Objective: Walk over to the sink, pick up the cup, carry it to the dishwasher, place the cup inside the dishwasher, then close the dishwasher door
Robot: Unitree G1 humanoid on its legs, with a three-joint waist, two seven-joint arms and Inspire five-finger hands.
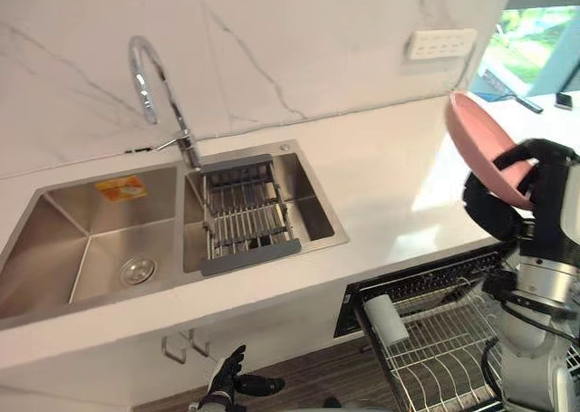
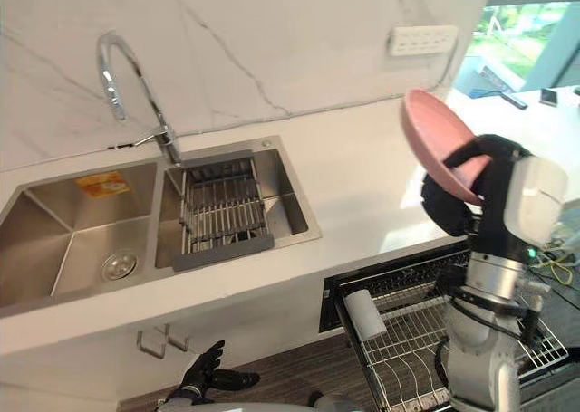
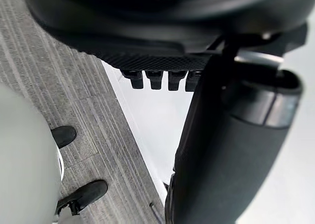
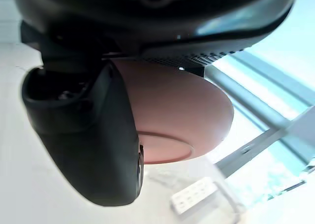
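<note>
Right eye view: right hand (image 2: 485, 154), fingers curled round a pink dish (image 2: 430, 136) above the counter (image 2: 362, 177), beside the open dishwasher rack (image 2: 408, 340); loading and door-closing seemingly remain. Left hand (image 2: 201, 371) hangs low, fingers relaxed.

My two head cameras look steeply down from above the bench (image 1: 381, 177), side by side, so both take in the sink (image 1: 91, 240), the pulled-out dishwasher rack (image 2: 408, 340) and the raised right hand (image 2: 453, 204). The right wrist camera sits tight against that hand, facing along it to the pink dish (image 4: 187, 111). The left wrist camera, just as close behind the left hand (image 3: 231, 155), points down at the floor (image 3: 103, 135).
</note>
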